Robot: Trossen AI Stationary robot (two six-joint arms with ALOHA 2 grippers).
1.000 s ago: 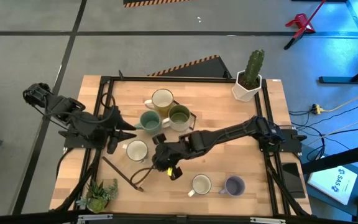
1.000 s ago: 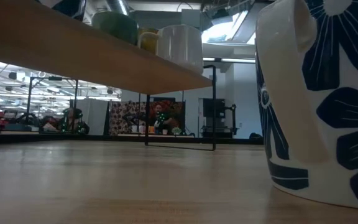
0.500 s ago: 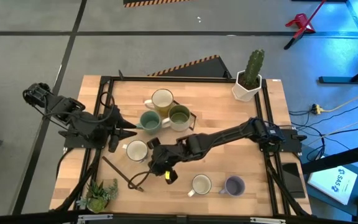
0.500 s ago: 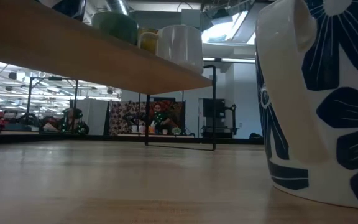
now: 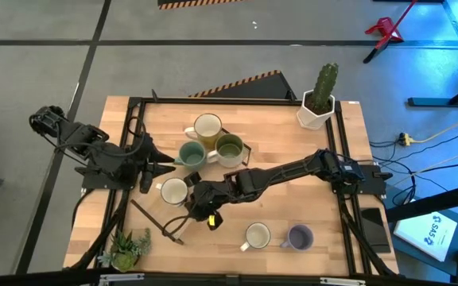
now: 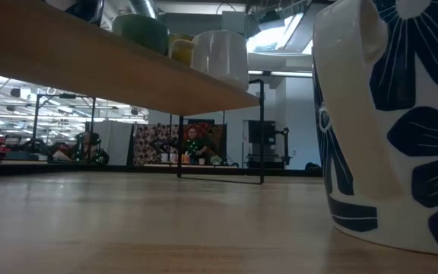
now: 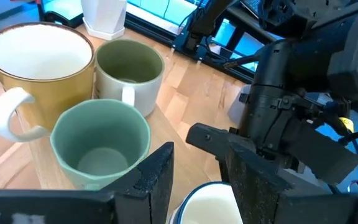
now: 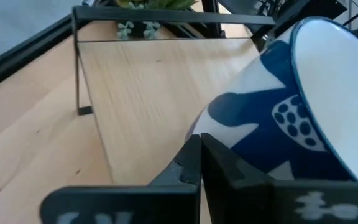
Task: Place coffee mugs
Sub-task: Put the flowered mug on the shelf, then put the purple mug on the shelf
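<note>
1. High view first: my right gripper (image 5: 199, 203) sits just beside the white mug (image 5: 174, 191) near the left side of the table (image 5: 293, 143), and the left gripper (image 5: 153, 169) hangs at the mug's other side, between it and the teal mug (image 5: 191, 154).
2. Right wrist view shows that mug up close – white with a dark blue flower print (image 8: 278, 124) – and my two right fingers look pressed almost together against its wall; whether they pinch the rim I cannot tell.
3. Left wrist view: the left fingers (image 7: 151, 180) stand spread, holding nothing, with the mug's pale rim (image 7: 207, 205) below them.
4. The other mugs: a cream-and-mustard one (image 5: 207, 127), an olive-lined one (image 5: 229, 148) and the teal one cluster touching at table centre; a white mug (image 5: 257, 235) and a lavender mug (image 5: 299, 237) sit side by side near the front edge.
5. To do this step well, I judge I should seat one finger inside the rim and one outside before closing – glazed ceramic is slick, and a glancing push would only slide it on the smooth wood.
6. Lift straight up, keeping clear of the left arm, which is very near.
7. Materials: round glossy ceramic with loop handles, pale grained wooden tabletop, thin black metal frame (image 5: 213, 102), and a white faceted cactus pot (image 5: 316, 111) in the far corner.
</note>
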